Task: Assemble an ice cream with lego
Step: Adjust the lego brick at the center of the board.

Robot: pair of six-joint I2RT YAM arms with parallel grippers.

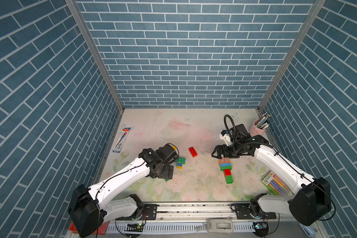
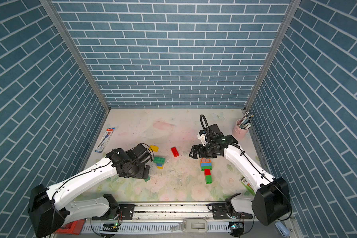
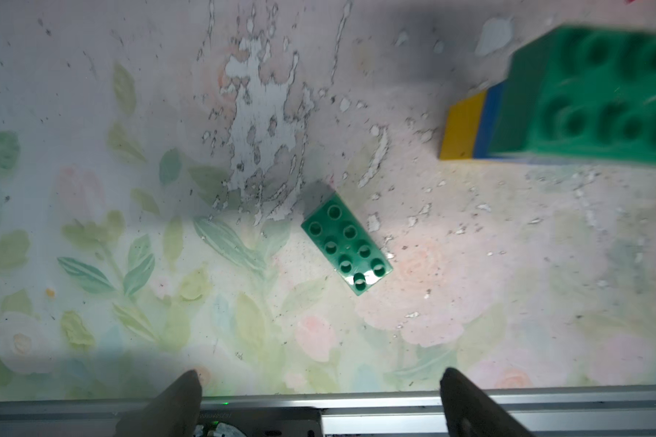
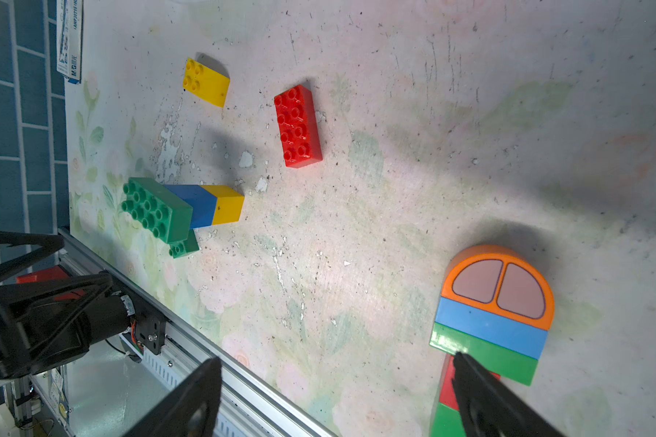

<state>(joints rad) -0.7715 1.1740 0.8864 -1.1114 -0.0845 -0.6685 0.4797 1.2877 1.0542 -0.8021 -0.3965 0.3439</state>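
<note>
My left gripper (image 3: pixel 319 378) hangs released over the desk (image 1: pixel 173 127), its fingers (image 3: pixel 175 401) spread wide with nothing between them. Just ahead of the tips, about centred between them, lies the flat green brick (image 3: pixel 345 246), studs up and on its own. Its long axis runs on a slant to the line my fingers close along, neither square to it nor in line with it. I judge the wrist needs a turn before I come down, so that the fingers meet its two long sides. Close beside it, farther from my base, the green, blue and yellow stack (image 1: pixel 180 162) stands upright, the green end on top showing its studs. Beyond that are the yellow brick (image 2: pixel 154 148) and the red brick (image 1: pixel 193 151); the red one sits loose between my two arms. My right gripper (image 1: pixel 213 153) is released too, fingers wide, poised at the domed end of the ice cream (image 1: pixel 225 168). That build lies flat, its long axis running from the orange dome down through blue, green and red to a green foot nearer the front rail. In the right wrist view one finger crosses it, and I cannot tell whether it touches. For the flat green brick my left arm is plainly the nearer; the right is well apart from it.
</note>
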